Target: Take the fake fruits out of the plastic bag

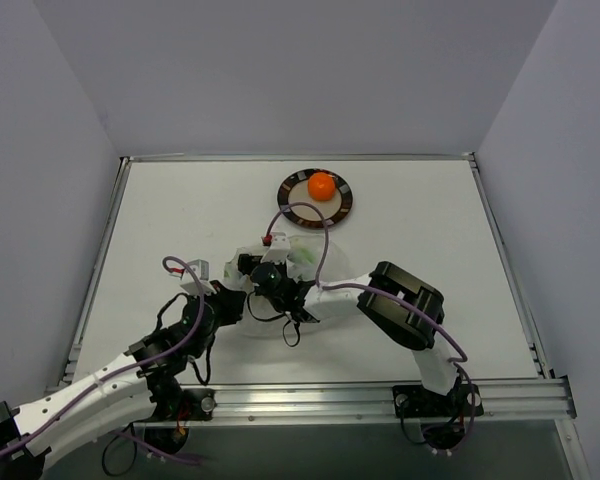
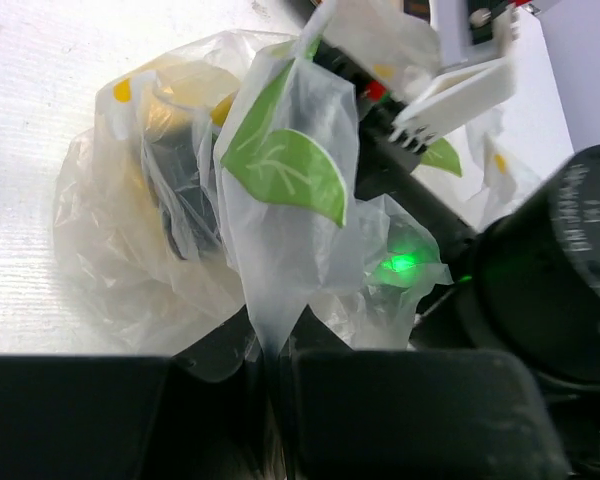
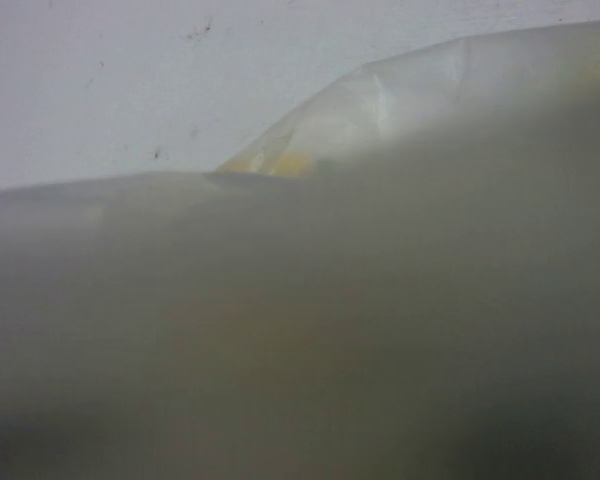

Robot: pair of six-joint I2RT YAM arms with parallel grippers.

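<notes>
White surface (image 1: 180, 220) seen from above. At left, the left arm (image 1: 90, 395) extends from the near edge toward the centre. The left jaws are closed on a gathered fold of the plastic bag (image 1: 302, 262), which stands as a pinched ridge in the left wrist view, a green leaf print (image 2: 290, 170) on its face. The bag lies crumpled near the centre of the surface, between the two wrists. A yellowish form (image 2: 185, 85) shows through the film; whether fruit or print cannot be told. Beyond the bag, near its far side, a dark-rimmed plate (image 1: 344, 205) carries the orange fruit (image 1: 322, 185). At right, the right arm (image 1: 405, 300) folds back toward the centre, its wrist among the folds of the bag. Film covers the right wrist camera, and the right jaws stand wide.
</notes>
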